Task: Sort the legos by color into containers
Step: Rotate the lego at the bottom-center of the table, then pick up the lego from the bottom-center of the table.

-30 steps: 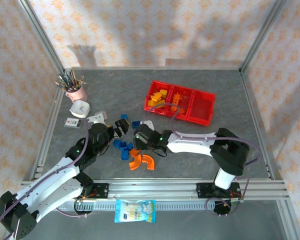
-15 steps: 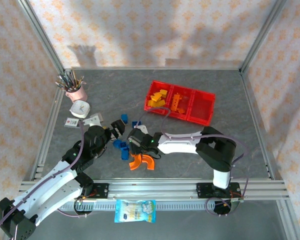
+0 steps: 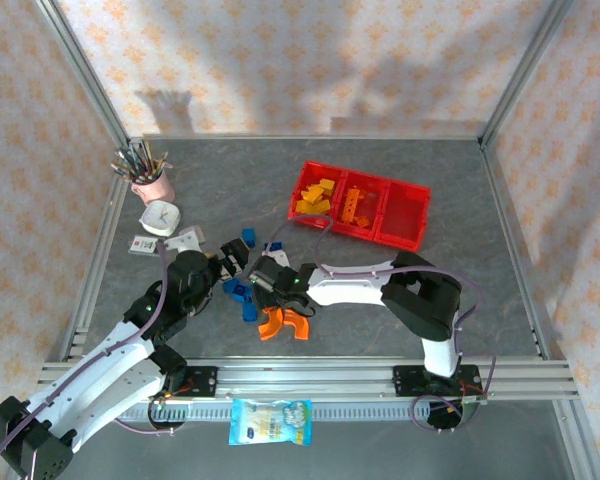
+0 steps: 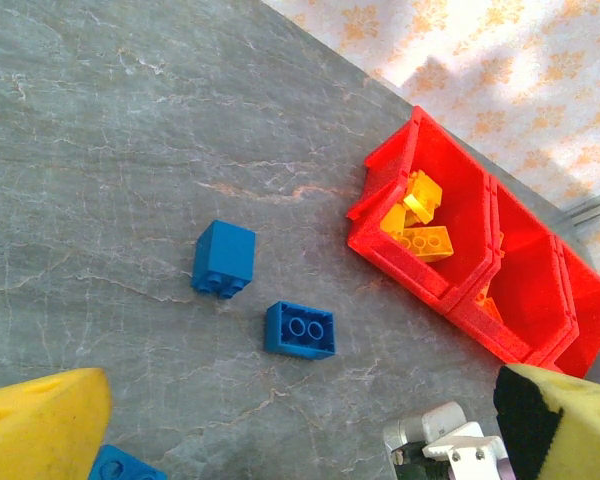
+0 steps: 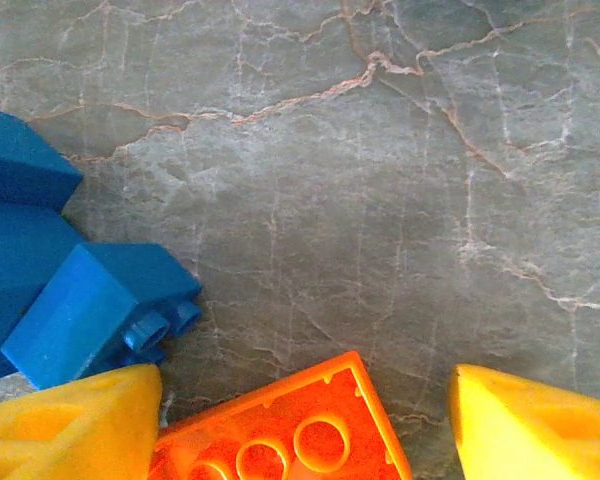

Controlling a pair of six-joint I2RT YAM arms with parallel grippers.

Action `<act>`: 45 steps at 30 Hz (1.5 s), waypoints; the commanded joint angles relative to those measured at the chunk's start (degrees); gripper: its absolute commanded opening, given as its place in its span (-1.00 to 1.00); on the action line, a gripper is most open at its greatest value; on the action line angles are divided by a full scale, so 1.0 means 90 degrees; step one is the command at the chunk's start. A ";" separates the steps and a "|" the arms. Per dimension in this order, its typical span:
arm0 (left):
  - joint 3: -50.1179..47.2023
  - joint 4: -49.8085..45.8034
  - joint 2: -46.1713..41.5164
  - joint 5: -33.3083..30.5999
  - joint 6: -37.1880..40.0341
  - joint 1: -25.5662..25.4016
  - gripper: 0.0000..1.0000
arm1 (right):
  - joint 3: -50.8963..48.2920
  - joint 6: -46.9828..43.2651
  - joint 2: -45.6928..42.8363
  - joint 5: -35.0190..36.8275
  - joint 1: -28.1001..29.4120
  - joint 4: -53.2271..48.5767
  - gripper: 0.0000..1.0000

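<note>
Legos half sorted: yellow bricks and some orange ones lie in the red tray toward the table's far edge. Left near its near edge: blue bricks, orange arcs. The right gripper, jaws apart, straddles an orange brick; the left gripper gapes, empty.

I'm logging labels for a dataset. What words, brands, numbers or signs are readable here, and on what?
No text is legible.
Print on the blue-and-white packet at the front rail: too small to read.
Print on the small card near the pink cup: blurred.
Dark mark on the white object: unclear.
</note>
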 commanded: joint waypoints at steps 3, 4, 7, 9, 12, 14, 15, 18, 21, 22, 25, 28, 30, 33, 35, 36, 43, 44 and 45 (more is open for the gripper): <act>-0.0044 -0.0119 -0.0042 -0.0113 0.0032 0.0088 0.98 | 0.0220 0.0234 0.0171 0.0273 0.0072 -0.0901 0.55; -0.0040 -0.0120 -0.0042 -0.0113 0.0037 0.0092 0.98 | 0.0210 0.0272 0.0138 0.0295 0.0073 -0.0959 0.55; -0.0029 -0.0129 -0.0042 -0.0138 0.0041 0.0095 0.99 | 0.0171 0.0378 0.0021 0.0318 0.0121 -0.1109 0.56; -0.0047 -0.0092 -0.0042 -0.0134 0.0037 0.0094 0.98 | 0.0155 0.0441 -0.0074 0.0368 0.0149 -0.1227 0.57; -0.0068 -0.0037 -0.0032 -0.0098 0.0032 0.0107 0.99 | 0.0101 0.0553 -0.0225 0.0436 0.0157 -0.1352 0.57; -0.0064 -0.0033 -0.0032 -0.0094 0.0041 0.0112 0.99 | 0.0110 0.0627 -0.0277 0.0475 0.0154 -0.1504 0.55; -0.0054 -0.0034 -0.0032 -0.0083 0.0050 0.0115 0.98 | 0.0143 0.0663 -0.0287 0.0486 0.0155 -0.1583 0.53; -0.0040 -0.0050 -0.0042 -0.0083 0.0070 0.0117 0.98 | 0.0175 0.0759 -0.0396 0.0488 0.0159 -0.1641 0.46; -0.0049 -0.0041 -0.0071 -0.0080 0.0080 0.0125 0.98 | 0.0220 0.0794 -0.0428 0.0403 0.0164 -0.1628 0.36; -0.0049 -0.0056 -0.0083 -0.0074 0.0089 0.0123 0.98 | 0.0264 0.0794 -0.0392 0.0345 0.0173 -0.1658 0.33; -0.0048 -0.0095 -0.0147 -0.0112 0.0117 0.0146 0.98 | 0.0334 0.0738 -0.0347 0.0147 0.0222 -0.1528 0.33; -0.0068 -0.0114 -0.0231 -0.0138 0.0134 0.0159 0.99 | 0.0524 0.0633 -0.0245 0.0051 0.0251 -0.1526 0.48; -0.0059 -0.0155 -0.0274 -0.0152 0.0149 0.0170 0.98 | 0.0659 0.0559 -0.0127 0.0069 0.0281 -0.1614 0.54; -0.0049 -0.0227 -0.0343 -0.0218 0.0178 0.0183 0.98 | 0.0714 0.0487 -0.0028 -0.0018 0.0330 -0.1544 0.59; -0.0057 -0.0246 -0.0388 -0.0240 0.0188 0.0191 0.98 | 0.0761 0.0447 0.0068 -0.0031 0.0357 -0.1569 0.61; -0.0059 -0.0256 -0.0393 -0.0240 0.0188 0.0199 0.98 | 0.0789 0.0437 0.0122 -0.0016 0.0359 -0.1605 0.61; -0.0098 -0.0295 -0.0398 -0.0211 0.0150 0.0219 0.99 | 0.0790 0.0424 0.0315 0.0078 0.0369 -0.1703 0.63; -0.0098 -0.0305 -0.0403 -0.0221 0.0149 0.0222 0.98 | 0.0786 0.0425 0.0353 0.0093 0.0369 -0.1707 0.63; -0.0098 -0.0311 -0.0403 -0.0230 0.0139 0.0220 0.98 | 0.0788 0.0428 0.0372 0.0115 0.0369 -0.1712 0.62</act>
